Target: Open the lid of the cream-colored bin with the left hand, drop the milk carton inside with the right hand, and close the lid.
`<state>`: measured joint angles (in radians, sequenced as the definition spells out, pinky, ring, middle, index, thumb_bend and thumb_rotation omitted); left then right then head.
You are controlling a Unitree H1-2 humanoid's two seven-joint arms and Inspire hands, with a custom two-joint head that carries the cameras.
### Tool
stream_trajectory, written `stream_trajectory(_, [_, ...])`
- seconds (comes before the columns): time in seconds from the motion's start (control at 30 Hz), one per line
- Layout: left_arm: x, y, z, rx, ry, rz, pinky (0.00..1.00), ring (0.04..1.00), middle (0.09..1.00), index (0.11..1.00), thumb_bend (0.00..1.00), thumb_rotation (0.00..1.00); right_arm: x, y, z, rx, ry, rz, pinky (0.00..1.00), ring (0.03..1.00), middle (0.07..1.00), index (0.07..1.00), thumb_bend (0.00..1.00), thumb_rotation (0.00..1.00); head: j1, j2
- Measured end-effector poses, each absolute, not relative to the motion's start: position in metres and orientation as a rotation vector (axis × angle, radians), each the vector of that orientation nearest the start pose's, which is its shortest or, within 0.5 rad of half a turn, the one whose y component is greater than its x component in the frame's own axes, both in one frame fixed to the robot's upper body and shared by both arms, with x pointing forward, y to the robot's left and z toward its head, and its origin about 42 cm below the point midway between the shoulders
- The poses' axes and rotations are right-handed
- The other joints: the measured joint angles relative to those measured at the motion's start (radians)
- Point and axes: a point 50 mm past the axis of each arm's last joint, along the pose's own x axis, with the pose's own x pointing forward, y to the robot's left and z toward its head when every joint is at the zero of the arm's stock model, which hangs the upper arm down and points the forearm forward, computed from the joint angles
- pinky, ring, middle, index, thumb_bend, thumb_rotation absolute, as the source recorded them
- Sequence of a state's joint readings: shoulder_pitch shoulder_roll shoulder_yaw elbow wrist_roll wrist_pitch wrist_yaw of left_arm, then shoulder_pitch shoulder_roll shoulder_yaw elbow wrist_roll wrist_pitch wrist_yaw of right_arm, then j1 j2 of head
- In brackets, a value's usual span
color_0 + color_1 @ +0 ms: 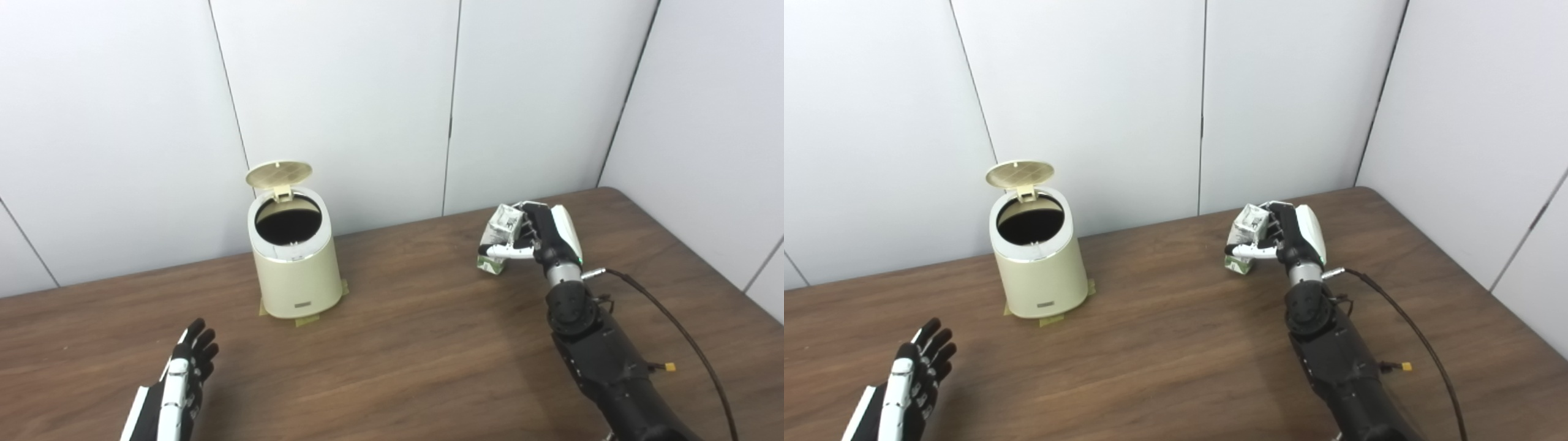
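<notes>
Brown wood-grain table (416,343) against white wall panels (343,92), meeting in a corner at far right. On the left half, toward the back, a cream bin (298,269) standing upright on bits of tape, mouth dark and uncovered. Lid (278,174) swung up on its rear hinge, tilted back toward the wall, underside ribbed. Right arm (606,361) reaching in from the lower right — black forearm, a dark cable looping off the wrist. Right hand (539,236) wrapped around the carton (502,236), thumb across its front, fingers at its top and back; carton tilted, well apart from the bin on the right half, its base possibly touching the wood — hard to tell at this angle. Left hand (184,376) at the near left edge, holding nothing, fingers loosely extended and apart, well above the table and well short of the bin.
</notes>
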<state>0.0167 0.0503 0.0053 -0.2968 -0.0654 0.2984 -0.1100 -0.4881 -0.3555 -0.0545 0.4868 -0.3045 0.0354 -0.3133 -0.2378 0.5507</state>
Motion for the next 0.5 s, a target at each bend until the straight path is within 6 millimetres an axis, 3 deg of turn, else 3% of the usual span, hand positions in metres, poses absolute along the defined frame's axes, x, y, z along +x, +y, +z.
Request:
stream_trajectory(0.13, [0.274,0.217,0.148,-0.024,0.032,-0.097,0.98,0.959,0.96,0.976,0.44,0.94,0.435,-0.342,0.192,-0.637,-0.153,-0.387,0.36,0.399,0.51,0.502,0.52,0.0,0.014,-0.005])
stream_trajectory(0.27, [0.274,0.216,0.148,-0.017,0.032,-0.073,0.98,0.962,0.966,0.986,0.43,0.97,0.434,-0.325,0.205,-0.61,-0.198,-0.361,0.33,0.385,0.513,0.502,0.52,0.0,0.031,-0.006])
stream_trajectory(0.5, [0.274,0.211,0.148,0.005,0.022,-0.067,0.97,0.964,0.964,0.986,0.45,0.95,0.429,-0.289,0.237,-0.583,-0.315,-0.28,0.33,0.377,0.511,0.498,0.52,0.0,0.11,-0.009])
